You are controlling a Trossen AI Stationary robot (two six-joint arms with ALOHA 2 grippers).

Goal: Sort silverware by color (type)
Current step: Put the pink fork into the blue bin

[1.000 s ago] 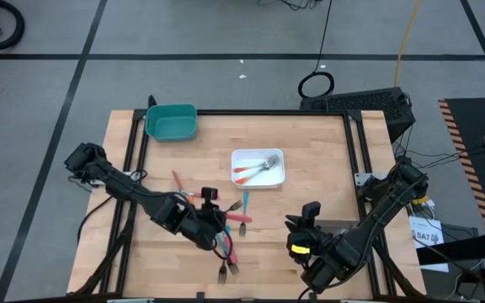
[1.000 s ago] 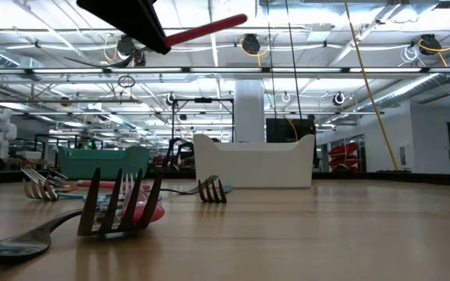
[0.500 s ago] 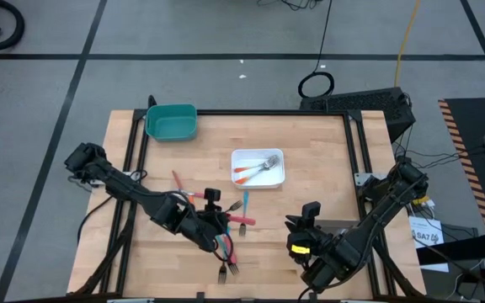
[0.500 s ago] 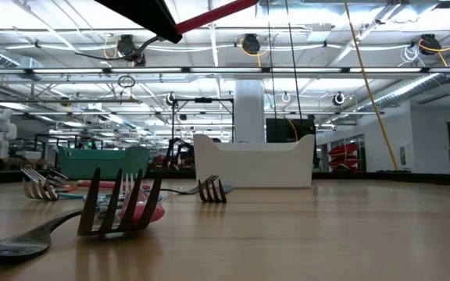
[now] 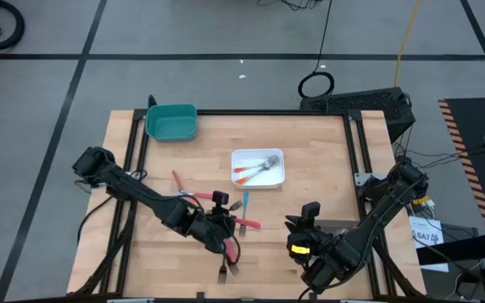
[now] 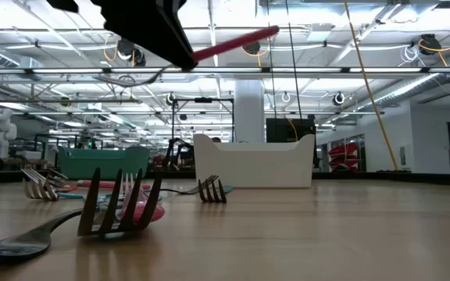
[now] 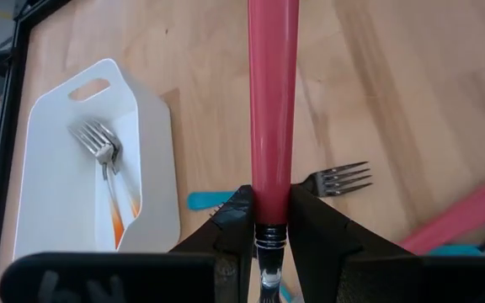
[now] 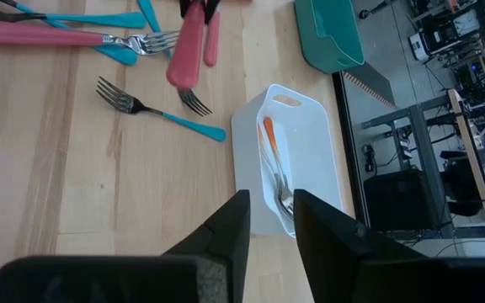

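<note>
My left gripper (image 5: 222, 222) hangs above the middle of the table, shut on a pink-handled fork (image 5: 247, 224) whose handle sticks out toward the table's right edge. Below and around it lie loose forks: a red one (image 5: 178, 181), a teal one (image 5: 245, 204) and a small heap (image 5: 228, 257) near the front edge. A white tray (image 5: 258, 167) holds orange-handled forks (image 7: 108, 177). My right gripper (image 8: 272, 220) waits open over the table's near right part, with nothing between its fingers. My left gripper pinches the pink fork between its two fingers, where the handle meets the metal neck (image 7: 269, 220). The handle (image 7: 273, 93) runs at a steep angle to the fingers. The fork is lifted clear of the table, its handle end slanting upward (image 6: 237, 44).
A teal tray (image 5: 172, 122) stands at the far left corner. Several forks lie flat on the wood close to the low camera (image 6: 119, 207), one farther back (image 6: 209, 190). Bare wood shows at the far right (image 5: 318, 151).
My left gripper has gone toward the table's right edge and a little down, still shut on the pink fork, which stays clear of the table with its handle leading.
</note>
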